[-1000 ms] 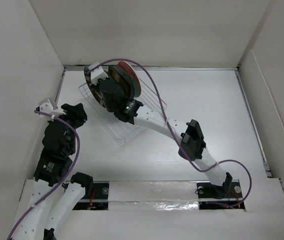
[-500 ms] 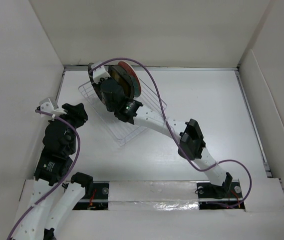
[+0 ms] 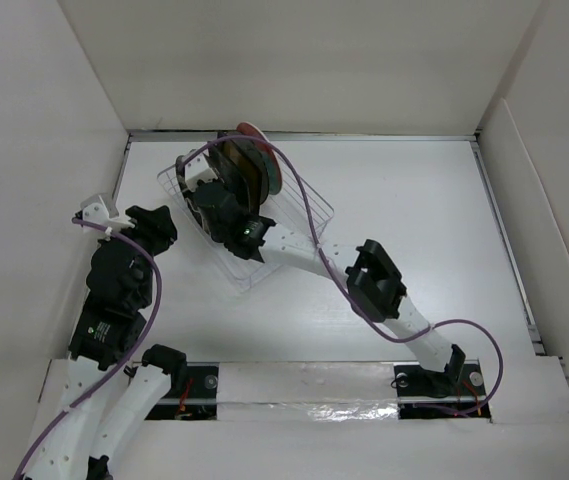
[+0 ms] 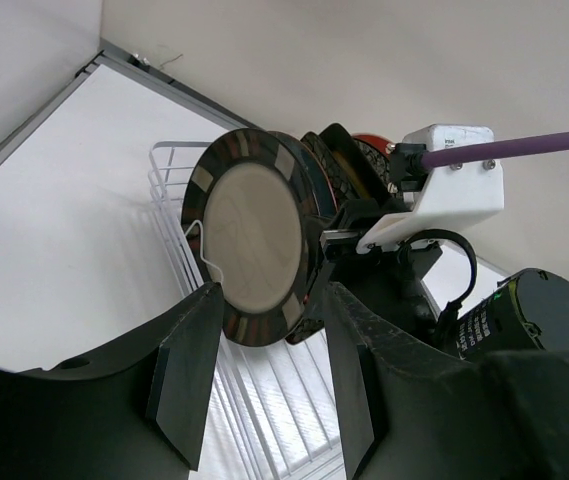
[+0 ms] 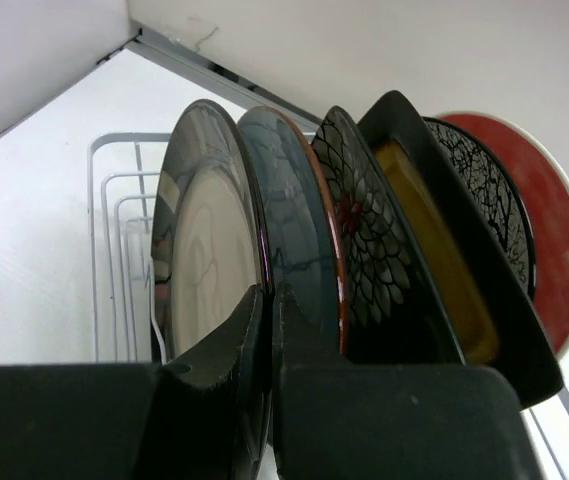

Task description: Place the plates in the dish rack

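Observation:
Several plates stand on edge in a white wire dish rack (image 3: 309, 205) at the back left. My right gripper (image 5: 272, 300) is shut on the rim of the dark striped-rim plate (image 5: 204, 250), the first in the row, upright in the rack. Behind it stand the plain teal plate (image 5: 299, 240), the dark floral square plate (image 5: 369, 250), the amber-centred square plate (image 5: 444, 270), a branch-patterned plate (image 5: 484, 190) and a red plate (image 5: 549, 220). My left gripper (image 3: 159, 225) is open and empty, left of the rack, facing the striped-rim plate (image 4: 254, 250).
White walls enclose the table on the left, back and right. The rack (image 4: 169, 170) sits angled near the back left corner. The right arm's elbow (image 3: 374, 280) hangs over the table's middle. Purple cables loop over both arms.
My right gripper has moved down and toward the other plates, bringing the striped-rim plate lower into the rack beside the teal plate. The left arm has not moved.

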